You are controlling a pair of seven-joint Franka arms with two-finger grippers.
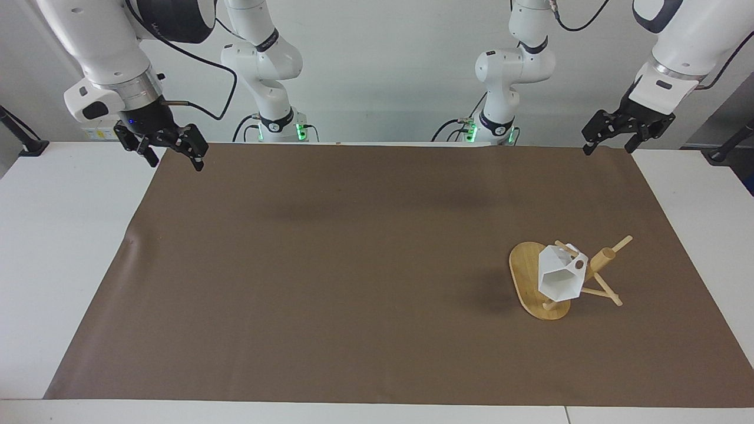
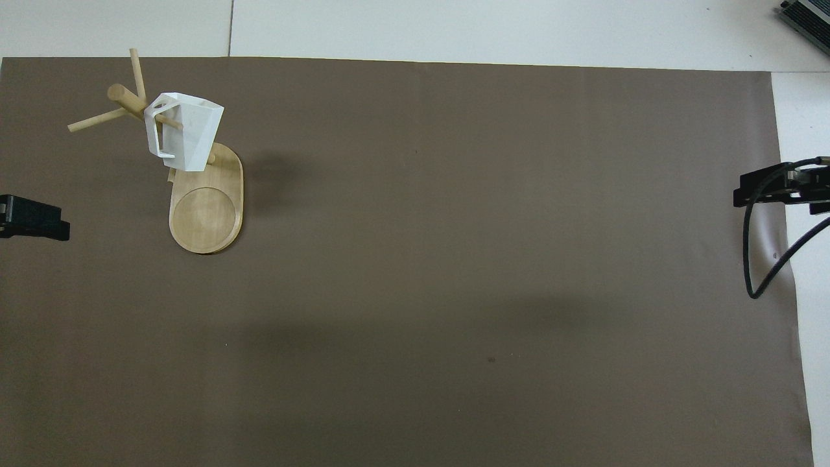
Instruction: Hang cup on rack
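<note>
While both arms wait raised at the robots' end of the table, a matte brown mat (image 1: 330, 265) lies flat over the white tabletop (image 1: 59, 235), faintly creased near the right arm's end. On it, toward the left arm's end, stands the rack (image 1: 545, 288): pale bamboo with a smooth oval base, a thick round post and thin pegs crossing it. The cup (image 1: 559, 277) hangs from one peg by its handle, tilted, clear of the base. It is white and faceted, with a hexagonal mouth and a thin, angular open-loop handle. The left gripper (image 1: 609, 141) hovers over the mat's corner with fingers spread and nothing between them. The right gripper (image 1: 174, 156) hovers over the mat's other corner, likewise spread and empty.
</note>
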